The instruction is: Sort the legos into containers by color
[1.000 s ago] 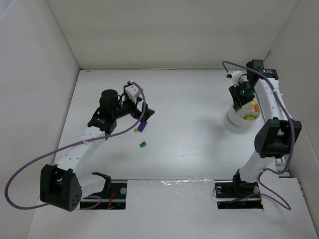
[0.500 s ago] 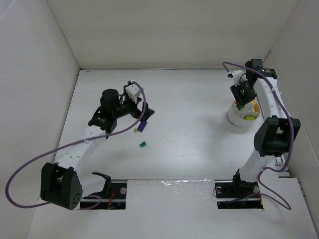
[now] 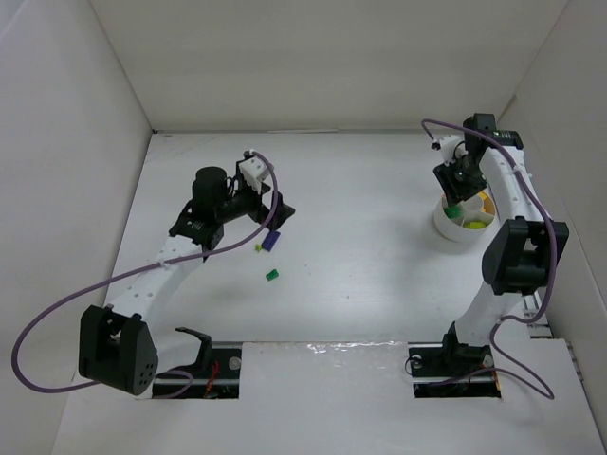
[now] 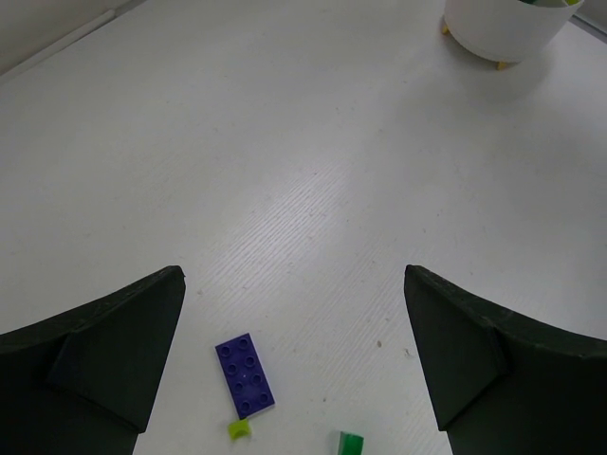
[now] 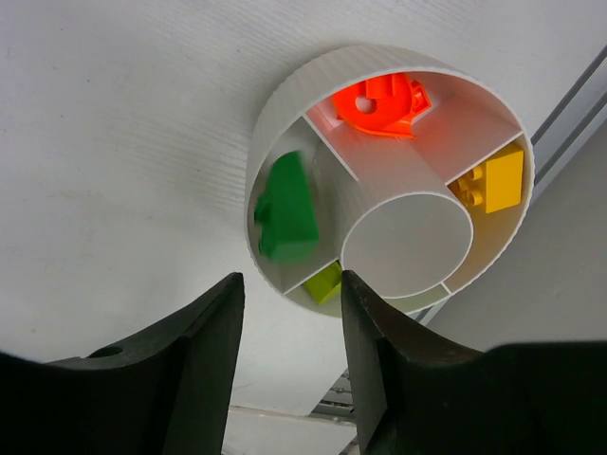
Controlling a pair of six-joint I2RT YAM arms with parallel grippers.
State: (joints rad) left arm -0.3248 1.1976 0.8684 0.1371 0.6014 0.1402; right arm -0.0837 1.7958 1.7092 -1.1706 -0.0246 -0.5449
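The right gripper (image 5: 291, 284) has just parted its fingers above the white bowl (image 5: 285, 104), so the green brick (image 5: 285, 210), blurred, lands in its own wedge, while the left gripper (image 4: 292, 280) hangs spread wide above the purple plate (image 4: 246, 375), probably the next pick.

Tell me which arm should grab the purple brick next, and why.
Left. The left gripper hangs open right by the purple brick, which shows between its fingers in the wrist view. The right gripper is far away, over the bowl.
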